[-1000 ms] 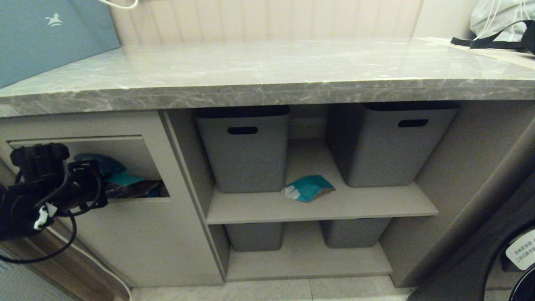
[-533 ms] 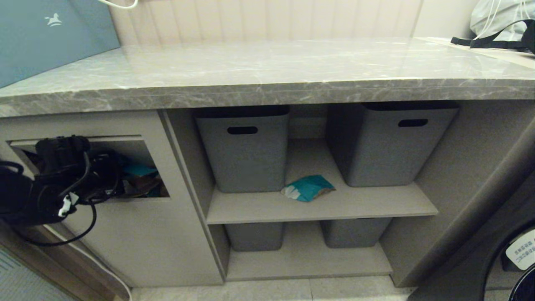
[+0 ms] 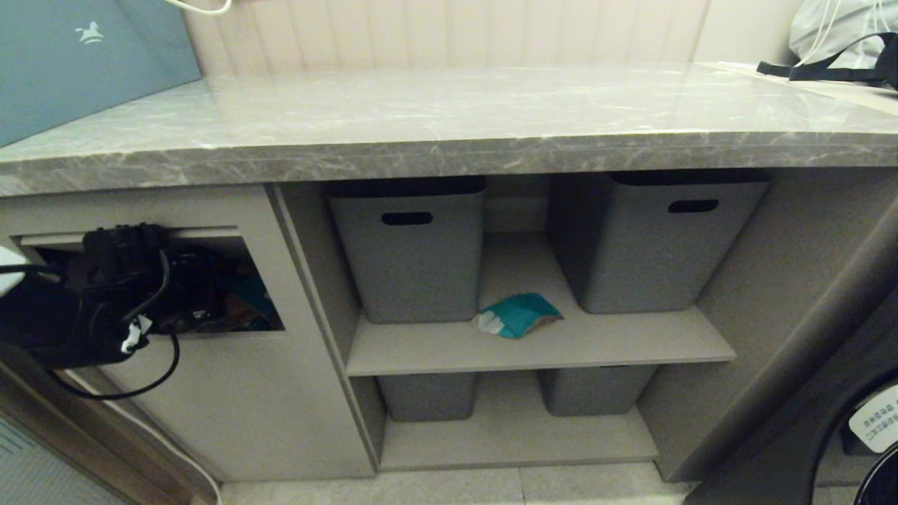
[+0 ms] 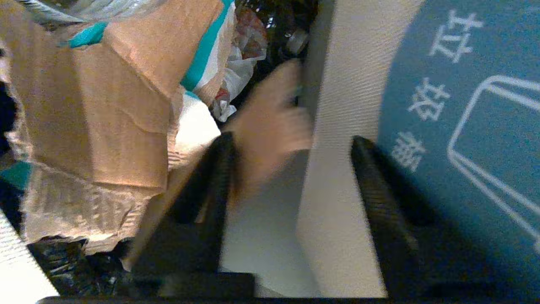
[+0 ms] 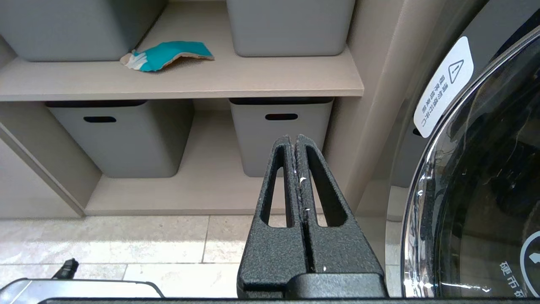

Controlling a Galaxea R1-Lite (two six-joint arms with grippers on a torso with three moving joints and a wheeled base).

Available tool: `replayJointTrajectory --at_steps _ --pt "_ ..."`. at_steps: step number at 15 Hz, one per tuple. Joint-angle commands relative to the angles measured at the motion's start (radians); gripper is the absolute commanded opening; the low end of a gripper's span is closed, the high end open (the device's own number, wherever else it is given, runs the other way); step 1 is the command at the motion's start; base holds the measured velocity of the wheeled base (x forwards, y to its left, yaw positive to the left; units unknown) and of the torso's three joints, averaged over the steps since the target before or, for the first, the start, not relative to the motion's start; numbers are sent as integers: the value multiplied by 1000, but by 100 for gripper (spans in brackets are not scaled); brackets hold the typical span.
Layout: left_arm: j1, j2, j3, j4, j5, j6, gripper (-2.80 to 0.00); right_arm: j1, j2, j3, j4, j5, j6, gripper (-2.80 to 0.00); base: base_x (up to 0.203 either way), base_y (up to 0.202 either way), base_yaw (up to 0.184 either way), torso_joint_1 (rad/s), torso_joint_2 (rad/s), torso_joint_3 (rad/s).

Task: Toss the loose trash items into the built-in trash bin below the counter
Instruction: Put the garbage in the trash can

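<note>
Far left in the head view: big blue-grey bag (image 3: pixel 77 63) with white horse logo, cut off by the frame edge, standing on the grey marble counter (image 3: pixel 449 133). Below it, beige bin front (image 3: pixel 231 407) with flap pushed inward; left gripper (image 3: pixel 210 298) reaching into the dark opening, fingertips lost in shadow there. In the left wrist view: left gripper (image 4: pixel 291 147) spread apart, pinching nothing, one finger (image 4: pixel 219 169) on the inner side of the flap (image 4: pixel 350 126), the other across its blue bin icon. Just beyond the fingers, a blurred brown shape, not identifiable. Beside it, inside the bin, the turquoise card (image 4: pixel 101 114), brown cardboard back facing the camera, teal stripe along one edge, partly cut off by the frame; long axis hard to judge. More crumpled waste behind, too dark to name.

Middle: teal packet (image 3: pixel 518 315) lying flat on the upper shelf (image 3: pixel 561 347), between 2 grey tubs (image 3: pixel 410 245), long axis running left to right, white-brown end pointing left. 2 more tubs on the lower shelf, mostly hidden.

Right: right gripper (image 5: pixel 295 143) out of the head view, pressed together, empty, hanging near a glass appliance door (image 5: pixel 485 190), well apart from the packet (image 5: pixel 166 55).
</note>
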Motion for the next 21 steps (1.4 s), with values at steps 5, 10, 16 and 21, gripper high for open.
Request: replayJointTrajectory --at_steps 5,10,16,21 --pt "-1 -15 8 -5 5 -7 0 0 -1 0 0 0 0 -280 0 0 0 0 0 0" --pt "1 -63 72 4 92 2 0 0 -1 0 0 0 0 -280 0 0 0 0 0 0" --pt "-1 -120 173 -13 285 38 0 0 -1 0 0 0 0 -280 0 0 0 0 0 0" --pt "1 -159 175 -149 291 81 0 0 -1 0 0 0 0 -280 0 0 0 0 0 0"
